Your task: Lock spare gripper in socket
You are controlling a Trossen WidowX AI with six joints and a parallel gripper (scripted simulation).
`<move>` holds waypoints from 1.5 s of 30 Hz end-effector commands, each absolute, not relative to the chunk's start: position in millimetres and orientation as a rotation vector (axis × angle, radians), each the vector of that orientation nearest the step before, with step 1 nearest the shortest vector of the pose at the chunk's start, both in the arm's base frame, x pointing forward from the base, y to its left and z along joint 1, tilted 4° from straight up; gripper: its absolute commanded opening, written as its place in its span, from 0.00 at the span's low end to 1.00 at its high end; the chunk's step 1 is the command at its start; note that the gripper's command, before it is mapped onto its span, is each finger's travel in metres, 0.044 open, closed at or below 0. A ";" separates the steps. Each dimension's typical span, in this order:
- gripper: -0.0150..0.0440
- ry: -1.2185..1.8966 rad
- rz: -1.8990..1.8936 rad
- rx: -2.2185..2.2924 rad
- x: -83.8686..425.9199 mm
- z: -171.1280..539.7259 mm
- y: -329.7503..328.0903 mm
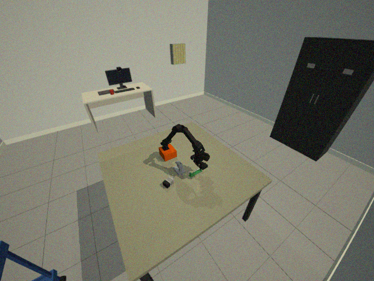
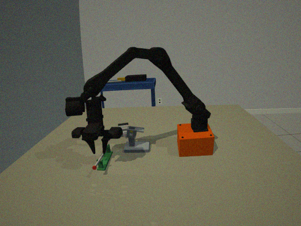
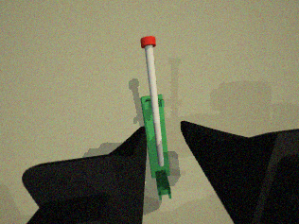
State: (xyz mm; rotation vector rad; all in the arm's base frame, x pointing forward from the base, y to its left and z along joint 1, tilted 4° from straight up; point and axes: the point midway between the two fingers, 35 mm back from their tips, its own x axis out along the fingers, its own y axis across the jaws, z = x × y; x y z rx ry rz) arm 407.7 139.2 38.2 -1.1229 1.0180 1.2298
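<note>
Black parallel-jaw gripper [image 1: 201, 169] [image 2: 99, 153] [image 3: 163, 128]: fingers apart, over the pin
White rod pin with red cap [image 2: 98, 160] [image 3: 153, 94]: aslant along the green cradle [image 1: 196, 173] [image 2: 104, 161] [image 3: 148, 122]; its far end we cannot make out in the exterior view

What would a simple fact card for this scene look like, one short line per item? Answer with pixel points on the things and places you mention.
arm: black, mounted on an orange block [image 1: 167, 153] [image 2: 196, 146]
gripper [image 2: 99, 153] [image 3: 163, 128]: pointing down, fingers apart, holding nothing
pin [image 2: 98, 160] [image 3: 153, 94]: white with a red end, lying along the green holder
green holder [image 1: 196, 172] [image 2: 105, 161] [image 3: 165, 136]: on the table, below the gripper
gray mount [image 1: 180, 169] [image 2: 136, 147]: standing between holder and orange block
pin in mount: no
table [image 1: 144, 217] [image 2: 170, 189]: tan top
</note>
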 end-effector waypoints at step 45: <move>0.25 1.032 1.233 -1.119 407.4 0.8 139.9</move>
